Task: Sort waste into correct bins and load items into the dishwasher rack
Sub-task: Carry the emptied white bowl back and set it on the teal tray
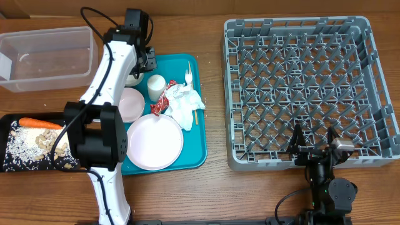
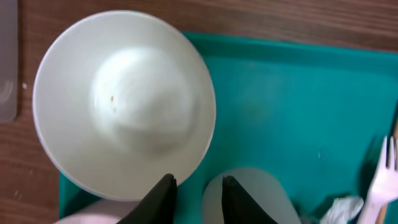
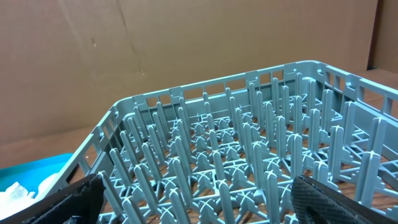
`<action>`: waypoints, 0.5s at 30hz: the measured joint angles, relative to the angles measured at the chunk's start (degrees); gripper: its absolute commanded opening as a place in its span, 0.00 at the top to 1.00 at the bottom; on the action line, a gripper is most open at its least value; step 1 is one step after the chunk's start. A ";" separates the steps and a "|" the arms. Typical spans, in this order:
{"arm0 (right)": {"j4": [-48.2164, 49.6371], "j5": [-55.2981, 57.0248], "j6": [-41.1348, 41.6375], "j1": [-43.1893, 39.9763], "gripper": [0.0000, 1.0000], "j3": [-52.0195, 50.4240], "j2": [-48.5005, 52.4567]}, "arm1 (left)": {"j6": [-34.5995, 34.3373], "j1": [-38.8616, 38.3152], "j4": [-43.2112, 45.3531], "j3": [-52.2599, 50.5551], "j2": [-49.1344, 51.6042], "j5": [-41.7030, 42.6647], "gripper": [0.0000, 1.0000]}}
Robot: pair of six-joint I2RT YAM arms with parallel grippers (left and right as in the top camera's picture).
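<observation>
My left gripper (image 1: 141, 64) (image 2: 196, 182) is open and empty, low over the far left of the teal tray. One finger is by the rim of a white bowl (image 2: 124, 106), the other over the white cup (image 1: 155, 84) (image 2: 249, 199). On the tray lie the pink plate (image 1: 155, 142), a pink bowl (image 1: 131, 103), the napkin (image 1: 186, 103), the red-and-white wrapper (image 1: 164, 99), the fork (image 1: 187, 76) (image 2: 382, 180) and the wooden stick (image 1: 194, 109). My right gripper (image 1: 312, 142) (image 3: 198, 180) is wide open and empty at the front wall of the grey rack (image 1: 306, 87) (image 3: 249, 143).
The clear tub (image 1: 47, 56) stands at the far left. The black tray (image 1: 9, 125) in front of it holds the carrot (image 1: 39, 123), rice (image 1: 25, 147) and beige scraps (image 1: 47, 142). My left arm crosses over it. The teal tray (image 1: 187, 156) (image 2: 298, 106) lies mid-table.
</observation>
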 measured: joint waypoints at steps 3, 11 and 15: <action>0.02 0.00 0.00 0.00 0.00 0.00 0.00 | -0.02 0.00 -5.05 4.90 0.00 0.00 0.62; 0.04 0.00 0.00 0.00 0.00 0.00 0.00 | -0.48 0.00 -22.71 25.14 -0.90 2.82 0.00; 0.02 0.00 0.00 0.00 0.00 0.00 0.00 | -0.46 -0.02 -31.67 32.92 -2.43 7.93 0.00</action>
